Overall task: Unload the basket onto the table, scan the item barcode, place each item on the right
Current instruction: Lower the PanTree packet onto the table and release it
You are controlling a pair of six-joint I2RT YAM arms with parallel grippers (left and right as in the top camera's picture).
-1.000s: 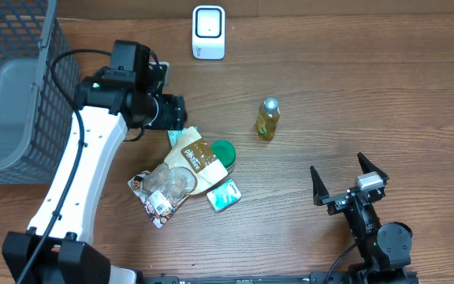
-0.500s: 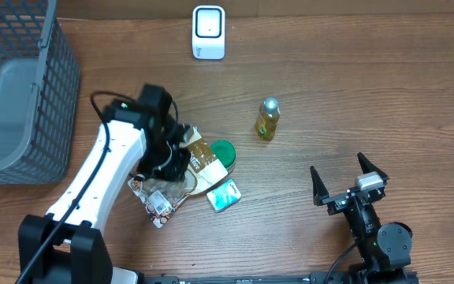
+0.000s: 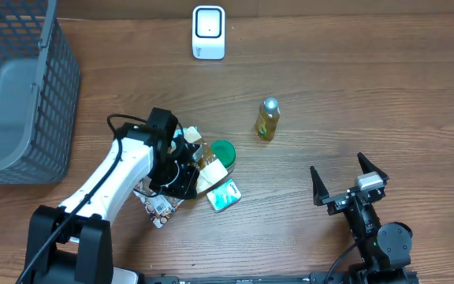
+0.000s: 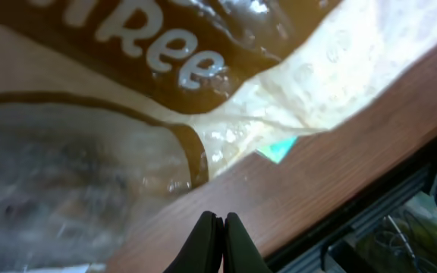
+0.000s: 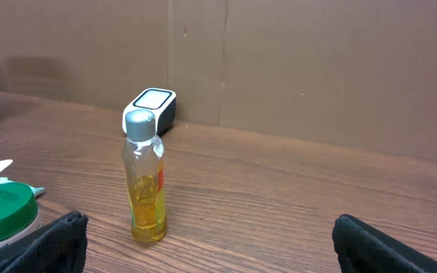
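the left gripper (image 4: 215, 221) is shown lowered onto a heap of goods, its fingers pressed together with nothing seen between them. the tips are set over bare table (image 4: 332, 189), just short of the edge of a brown-and-cream snack pouch (image 4: 279, 91), which fills the wrist view directly ahead of the tips. a transparent area is seen ahead and to the left of the fingers; whether it belongs to the pouch or to a second packet cannot be told. a sliver of a teal packet (image 4: 279, 149) is seen ahead and to the right, tucked under the pouch edge. in the overhead view a clear packet (image 3: 158, 207) with a small white label lies just beside these fingers, and a green-lidded tub (image 3: 224, 150) is seen touching the pouch on its other side. the white scanner (image 3: 209, 31) stands well apart from the left fingers, at the far edge of the table. the right gripper (image 3: 344, 175) is held above the table with its fingers (image 5: 55, 243) spread wide and empty. ahead of them, nearer the left-hand finger, a bottle (image 5: 144, 182) of yellow liquid stands upright, with the scanner behind it. a wire basket (image 3: 22, 95) is placed well apart from both grippers.
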